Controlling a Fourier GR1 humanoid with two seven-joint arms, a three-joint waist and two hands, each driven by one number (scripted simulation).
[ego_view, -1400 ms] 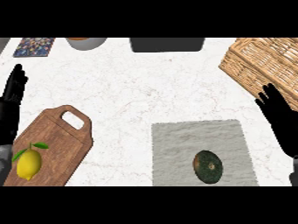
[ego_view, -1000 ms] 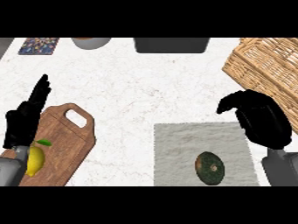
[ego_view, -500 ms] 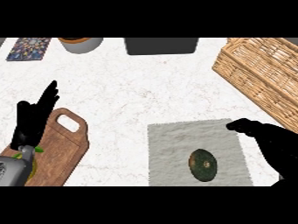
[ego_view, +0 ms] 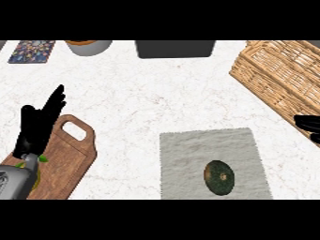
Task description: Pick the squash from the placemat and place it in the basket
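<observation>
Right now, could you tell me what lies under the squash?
The squash rests on the grey placemat, which lies on the white counter. The patch directly beneath it is hidden.

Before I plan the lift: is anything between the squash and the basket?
Nothing visible lies between them. The squash sits on the grey placemat, and only bare counter separates it from the basket. The right hand shows at the basket's near edge.

One squash (ego_view: 220, 177), one placemat (ego_view: 190, 150), one basket (ego_view: 287, 75), one cutting board (ego_view: 69, 159), two hands.
</observation>
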